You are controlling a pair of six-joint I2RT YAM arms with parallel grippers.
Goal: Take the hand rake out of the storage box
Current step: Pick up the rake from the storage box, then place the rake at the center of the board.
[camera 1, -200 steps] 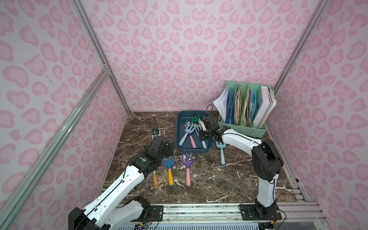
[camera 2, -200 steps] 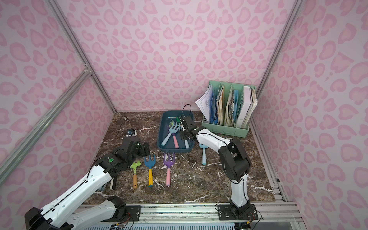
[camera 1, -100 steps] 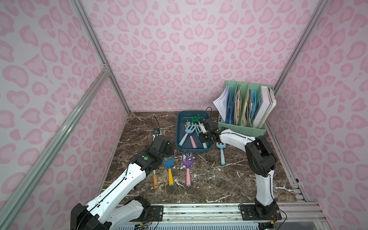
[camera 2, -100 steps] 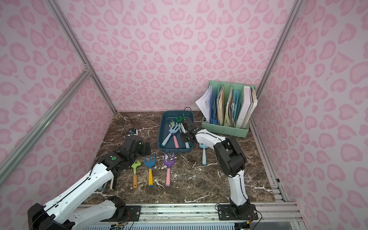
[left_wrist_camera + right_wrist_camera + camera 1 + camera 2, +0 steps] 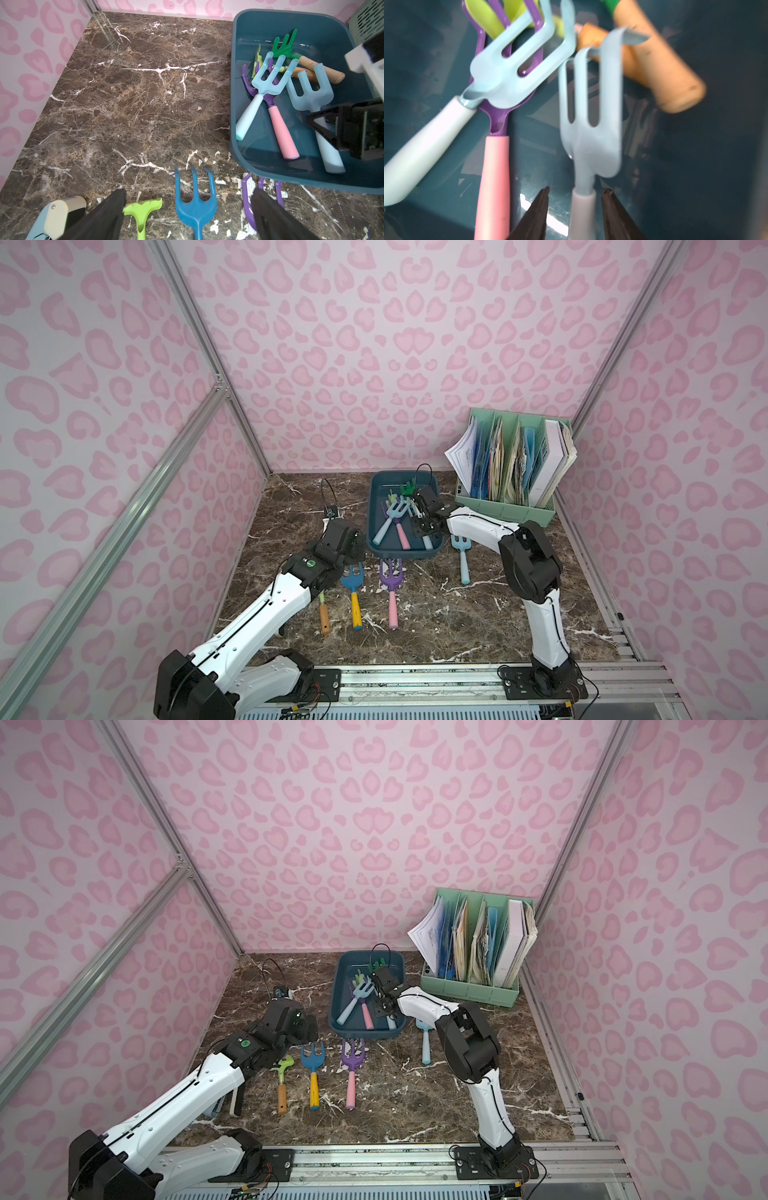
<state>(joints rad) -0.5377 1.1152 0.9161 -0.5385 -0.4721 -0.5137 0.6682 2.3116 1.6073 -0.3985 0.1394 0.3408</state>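
Observation:
The storage box (image 5: 399, 554) (image 5: 361, 1034) is a dark teal tray holding several hand rakes. Inside it, my right gripper (image 5: 577, 189) (image 5: 424, 526) straddles the pale handle of a light blue hand rake (image 5: 591, 145) (image 5: 309, 93). It is open, with a gap showing on each side of the handle. Beside that rake lie another light blue rake (image 5: 268, 79), a purple rake with a pink handle (image 5: 282, 133) and a green rake with a wooden handle (image 5: 284, 45). My left gripper (image 5: 189, 190) (image 5: 353, 543) hangs wide open and empty, left of the box.
Four rakes lie in a row on the marble in front of the box: lime green (image 5: 323, 610), blue with a yellow handle (image 5: 353, 585), purple with a pink handle (image 5: 391, 580) and light blue (image 5: 462, 556). A mint-green file organizer (image 5: 511, 464) stands at the back right.
My right gripper's jaws have narrowed around the light blue rake's handle inside the box. The left arm has barely moved.

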